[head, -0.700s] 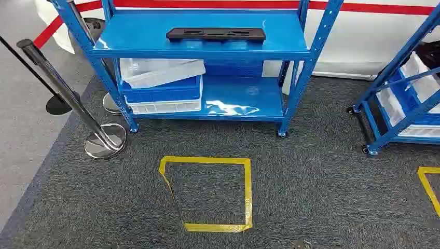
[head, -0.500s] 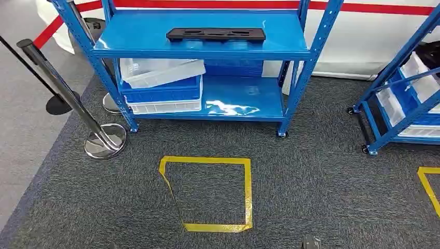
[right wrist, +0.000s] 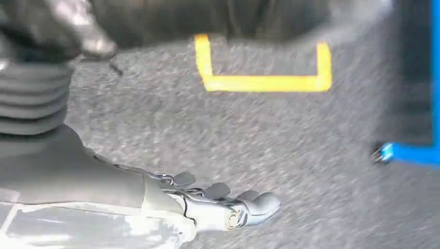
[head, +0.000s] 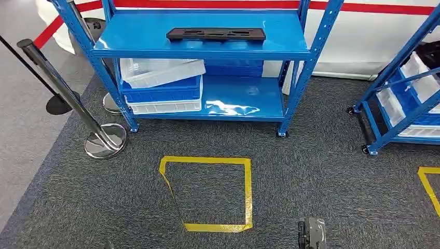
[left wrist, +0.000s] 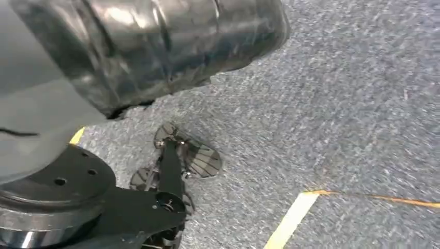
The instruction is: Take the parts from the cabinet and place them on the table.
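A long black part [head: 216, 34] lies flat on the upper shelf of the blue rack [head: 202, 53], straight ahead across the carpet. My right hand [head: 311, 234] pokes in at the bottom edge of the head view, far short of the rack. In the right wrist view that hand [right wrist: 207, 203] hangs over the grey carpet with its fingers stretched out and nothing in them. My left hand [left wrist: 174, 161] also hangs over the carpet, its dark fingers apart and holding nothing.
A yellow tape square [head: 248, 192] marks the carpet between me and the rack. Clear and blue bins [head: 161, 83] fill the lower shelf's left side. A chrome stanchion [head: 67, 88] stands at the left, and a second blue rack [head: 404, 104] at the right.
My right hand has risen into the bottom edge of the head view. The rack, the part and the floor marks have not shifted.
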Robot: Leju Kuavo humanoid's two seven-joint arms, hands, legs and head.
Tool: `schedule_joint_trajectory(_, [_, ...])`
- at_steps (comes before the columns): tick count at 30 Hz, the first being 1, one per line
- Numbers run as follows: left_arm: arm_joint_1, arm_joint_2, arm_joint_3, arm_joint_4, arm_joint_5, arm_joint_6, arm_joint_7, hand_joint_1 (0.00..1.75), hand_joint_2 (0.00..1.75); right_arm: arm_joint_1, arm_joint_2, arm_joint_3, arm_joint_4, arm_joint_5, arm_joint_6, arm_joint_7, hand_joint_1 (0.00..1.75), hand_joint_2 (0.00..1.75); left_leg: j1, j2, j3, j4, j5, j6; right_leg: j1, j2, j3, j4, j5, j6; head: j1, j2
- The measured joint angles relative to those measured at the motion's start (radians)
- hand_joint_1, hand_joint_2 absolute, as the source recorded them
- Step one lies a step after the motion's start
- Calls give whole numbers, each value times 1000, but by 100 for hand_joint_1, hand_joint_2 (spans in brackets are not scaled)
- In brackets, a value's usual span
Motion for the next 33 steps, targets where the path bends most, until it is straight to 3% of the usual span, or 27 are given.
schedule_joint_trajectory(5, [-1,0,-9,3,-7,14,-12,0,0,10,-5,0,-56,39,19,-27,0,175,0,0,0,0,0,0,0,0,0,0,0,0,0,0])
schedule_joint_trajectory(6, [-2,2,-10,3,-7,16,-12,0,0,14,-5,0,-65,43,20,-29,0,175,-6,0,-8,9,-5,4,-7,0,2,-10,4,6,0,0])
schedule_joint_trajectory(7, [-3,3,-11,5,-7,18,-12,0,0,16,-7,0,-83,48,21,-32,0,175,-8,-1,-4,-4,2,24,-8,-1,6,-19,7,12,-1,0])
schedule_joint_trajectory(8, [-5,2,-13,5,-7,19,-12,0,0,22,-17,0,-106,50,20,-36,0,175,-7,3,19,-39,14,33,-2,-1,24,-46,15,19,-3,0])
schedule_joint_trajectory(9, [-5,0,-15,6,-7,20,-13,0,0,29,-22,0,-123,65,15,-46,0,175,10,6,50,-86,35,37,-3,-4,22,-27,5,16,1,0])
schedule_joint_trajectory(10, [-5,0,-17,8,-7,22,-12,0,0,31,-22,0,-138,76,11,-50,0,0,13,6,65,-108,43,41,0,-2,9,11,-21,20,9,0])
schedule_joint_trajectory(12, [-9,0,-21,10,-6,28,-12,0,0,37,-25,0,-168,102,-4,-54,0,0,18,6,68,-112,47,35,-11,-2,-66,161,-93,32,16,0])
schedule_joint_trajectory(13, [-9,0,-22,11,-6,32,-11,0,0,43,-28,0,-186,116,-10,-55,0,0,20,6,68,-109,43,31,-18,-2,-96,216,-111,38,17,0])
schedule_joint_trajectory(14, [-8,-1,-24,11,-6,35,-9,0,0,52,-30,0,-205,130,-19,-55,0,0,25,4,68,-104,39,25,-25,-2,-110,235,-104,46,16,0])
schedule_joint_trajectory(15, [-7,-1,-27,13,-6,38,-5,0,0,62,-31,-2,-229,145,-29,-54,0,0,31,1,68,-95,32,17,-32,-2,-102,209,-73,57,17,0])
schedule_joint_trajectory(17, [-6,-2,-31,14,-6,41,2,0,0,73,-37,-3,-282,174,-42,-38,0,0,52,-4,66,-62,8,-7,-50,-3,-34,57,26,81,17,0])
schedule_joint_trajectory(18, [-7,-1,-31,15,-6,43,7,0,0,75,-39,-4,-305,188,-46,-29,0,0,57,-5,60,-37,-9,-25,-57,1,-11,3,29,98,19,0])
schedule_joint_trajectory(19, [-11,2,-32,18,-7,43,10,0,0,77,-37,-4,-330,204,-52,-15,0,0,49,-8,42,-12,-24,-41,-48,11,-15,9,6,92,35,0])
schedule_joint_trajectory(20, [-11,2,-35,18,-7,43,13,0,0,84,-37,-4,-372,217,-57,-4,0,0,48,-9,35,2,-24,-43,-47,11,-22,27,1,57,32,0])
schedule_joint_trajectory(21, [-11,2,-37,18,-8,43,17,0,0,99,-40,-5,-410,232,-62,3,0,0,50,-8,35,-1,-26,-47,-46,9,-28,33,-3,50,24,0])
schedule_joint_trajectory(24, [-6,1,-45,18,-10,37,23,0,0,109,-45,-4,-508,269,-86,48,0,0,57,-5,28,10,-35,-50,-39,8,-34,41,-6,23,18,0])
schedule_joint_trajectory(25, [-8,0,-46,19,-13,36,24,0,0,110,-45,-4,-542,284,-95,60,0,0,55,0,9,52,-58,-44,-36,8,-33,41,-7,18,15,0])
schedule_joint_trajectory(28, [-13,1,-61,18,-19,35,35,0,0,109,-53,0,-670,352,-142,129,0,0,36,4,-121,293,-152,-31,-21,4,-33,40,-9,12,14,0])
schedule_joint_trajectory(29, [-11,1,-63,18,-20,35,39,0,0,110,-56,5,-711,379,-161,157,0,0,28,4,-155,344,-157,-23,-14,4,-31,40,-11,7,15,0])
schedule_joint_trajectory(30, [-9,1,-65,19,-21,35,42,0,0,109,-60,12,-754,406,-180,186,0,0,20,4,-162,343,-140,-11,-7,4,-29,40,-12,4,15,0])
schedule_joint_trajectory(31, [-9,1,-69,19,-22,35,44,0,0,108,-64,22,-795,434,-196,211,0,0,6,4,-149,297,-100,8,1,5,-26,39,-14,1,15,0])
schedule_joint_trajectory(33, [-10,1,-77,18,-26,35,47,0,0,105,-73,37,-871,477,-217,249,0,0,-25,4,-81,127,-3,54,11,5,-20,36,-16,-2,15,0])
